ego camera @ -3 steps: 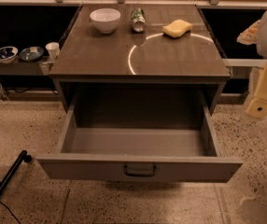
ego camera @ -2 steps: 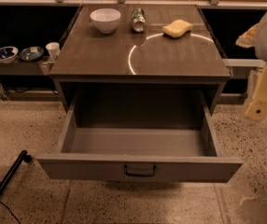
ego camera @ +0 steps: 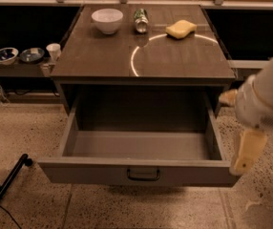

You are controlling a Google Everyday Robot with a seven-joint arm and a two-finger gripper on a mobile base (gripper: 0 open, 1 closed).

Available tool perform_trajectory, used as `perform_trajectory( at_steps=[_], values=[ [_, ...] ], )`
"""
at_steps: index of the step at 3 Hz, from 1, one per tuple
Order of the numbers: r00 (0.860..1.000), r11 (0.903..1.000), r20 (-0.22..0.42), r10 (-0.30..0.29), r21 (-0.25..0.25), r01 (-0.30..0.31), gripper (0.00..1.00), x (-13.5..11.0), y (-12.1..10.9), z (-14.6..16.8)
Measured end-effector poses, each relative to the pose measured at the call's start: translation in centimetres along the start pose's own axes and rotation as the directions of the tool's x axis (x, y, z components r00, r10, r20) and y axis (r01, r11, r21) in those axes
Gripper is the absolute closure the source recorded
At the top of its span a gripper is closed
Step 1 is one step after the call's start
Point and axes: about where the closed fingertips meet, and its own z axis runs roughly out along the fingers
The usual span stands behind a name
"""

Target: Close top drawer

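The drawer (ego camera: 139, 171) is pulled far out of the cabinet and is empty inside. Its plain grey front faces me, with a small dark bail handle (ego camera: 143, 175) at the centre. My gripper (ego camera: 245, 152) hangs at the right, just beside and slightly above the drawer's front right corner. It hangs from the white arm (ego camera: 265, 97), which comes in from the right edge. No lower drawers are seen below the open one.
On the cabinet top (ego camera: 141, 56) stand a white bowl (ego camera: 107, 20), a can lying down (ego camera: 140, 20) and a yellow sponge (ego camera: 181, 29). A low shelf at the left holds two bowls (ego camera: 18, 55) and a cup (ego camera: 53, 51). A black stand leg (ego camera: 5, 187) crosses the floor at lower left.
The arm and gripper have moved left and down, from the right edge to the drawer's front right corner. The drawer stands as open as before.
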Motion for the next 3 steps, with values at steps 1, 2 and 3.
perform_trajectory(
  at_steps=[1, 2, 3],
  values=[
    [0.999, 0.9955, 0.046, 0.007, -0.095, -0.002, 0.03, 2.1, 5.2, 8.2],
    [0.998, 0.9932, 0.065, 0.021, -0.116, -0.014, 0.26, 3.0, 7.9, 11.1],
    [0.994, 0.9983, 0.107, 0.011, -0.059, -0.004, 0.50, 3.0, 8.8, 11.5]
  ],
)
